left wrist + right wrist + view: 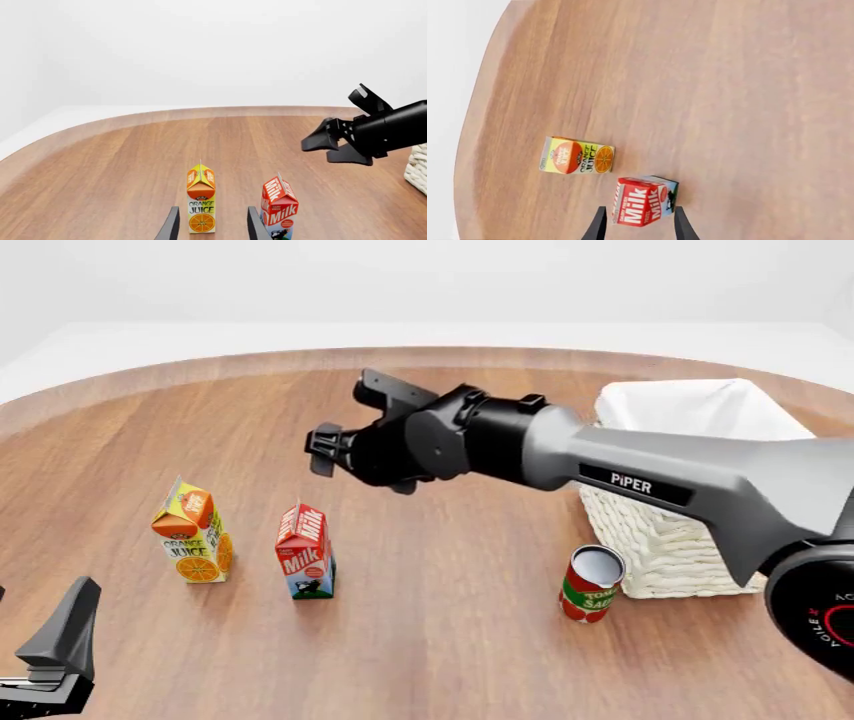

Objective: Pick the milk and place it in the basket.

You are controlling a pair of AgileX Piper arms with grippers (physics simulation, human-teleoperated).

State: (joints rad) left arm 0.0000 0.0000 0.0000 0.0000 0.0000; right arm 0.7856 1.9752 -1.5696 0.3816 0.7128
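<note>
Though the milk carton (306,552) stands upright at the lower left of the front view, just beside the orange juice carton (195,533) and well apart from the wicker basket (667,540) at the right, nothing touches it yet. The right hand (344,445) hangs above it, its fingers spread wide and holding nothing; in its own wrist view the carton shows between the two fingertips. The left hand (212,226) sits low at the near edge, also wide and empty. I judge the carton light, stiff enough on its flat sides but easily crushed at the gable, and smooth, perhaps slippery. The best hold looks to be across the two flat side walls below the red top, squarely, so it does not tip toward the juice. A tomato sauce can (590,585) stands close by the basket on the wooden surface (441,640).
</note>
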